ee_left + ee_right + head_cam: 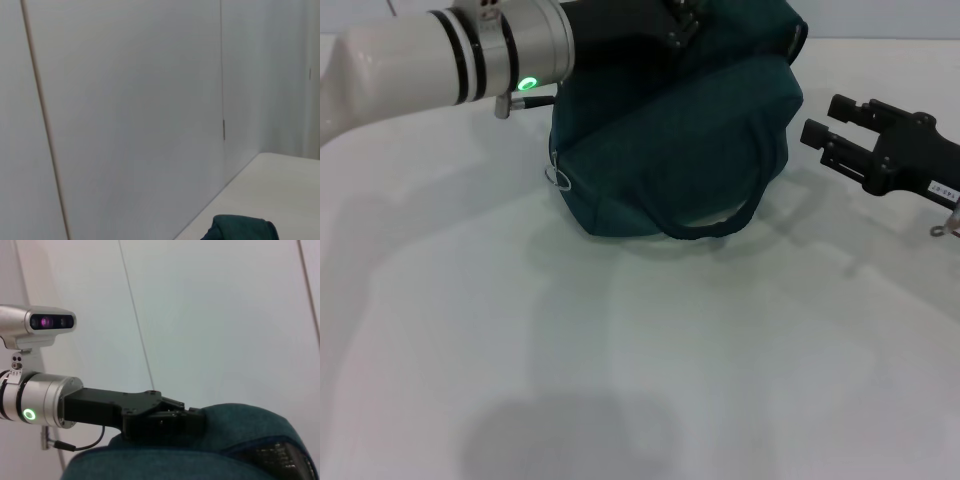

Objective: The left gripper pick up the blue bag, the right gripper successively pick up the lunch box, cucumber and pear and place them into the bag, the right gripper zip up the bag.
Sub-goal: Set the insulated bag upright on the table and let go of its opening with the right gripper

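Even, bright overhead light; soft shadow on the table (620, 400) at 6 o'clock; no glare, focus acceptable.

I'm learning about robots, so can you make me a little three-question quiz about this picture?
1. True or false: the left gripper is at the top of the bag.
2. Which side of the bag is the right gripper on? A) the robot's left B) the robot's right C) underneath it
3. Fill in: the light on the left arm glows ____.

Key: 1 true; its jaws are shut on the top fabric. 2 B; its jaws are open, clear of the bag. 3 green.
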Motion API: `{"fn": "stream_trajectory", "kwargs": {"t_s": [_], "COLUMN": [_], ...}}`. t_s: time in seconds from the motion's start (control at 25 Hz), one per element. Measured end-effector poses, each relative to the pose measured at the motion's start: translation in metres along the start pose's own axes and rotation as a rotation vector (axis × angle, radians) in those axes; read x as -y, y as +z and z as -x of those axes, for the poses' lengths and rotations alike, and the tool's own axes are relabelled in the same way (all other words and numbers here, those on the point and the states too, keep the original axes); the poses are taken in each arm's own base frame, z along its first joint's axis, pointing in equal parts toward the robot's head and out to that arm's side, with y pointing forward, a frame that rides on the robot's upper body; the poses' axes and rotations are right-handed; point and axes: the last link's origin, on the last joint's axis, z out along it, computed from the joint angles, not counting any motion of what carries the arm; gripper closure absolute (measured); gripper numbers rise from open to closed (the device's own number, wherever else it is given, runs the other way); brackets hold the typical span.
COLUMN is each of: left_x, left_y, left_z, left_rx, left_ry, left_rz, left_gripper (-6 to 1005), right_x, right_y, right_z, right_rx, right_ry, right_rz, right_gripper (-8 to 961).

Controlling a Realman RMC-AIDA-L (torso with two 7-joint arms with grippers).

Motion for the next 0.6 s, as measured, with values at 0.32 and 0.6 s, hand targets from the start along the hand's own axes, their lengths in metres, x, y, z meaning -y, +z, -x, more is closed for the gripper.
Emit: {"fn": "stream_trajectory", "kwargs": {"t_s": [0.32, 0.6], "left_x": [0.000, -0.001], "left_y": [-0.005, -0.004], "left_z": [0.001, 0.000], "left_rx": [-0.007, -0.004], "left_ry": [0.010, 0.023], "left_rz": [-0.008, -0.004], "left_gripper": [951, 952], "right_x": [-0.020, -0.018], "right_y": [0.019, 0.027], "right_z": [-0.010, -0.020], "right_rx": [-0.066, -0.130], "right_ry": [-0.010, -0.009], "right_rz": [0.100, 0.073], "right_gripper": [466, 471]}}
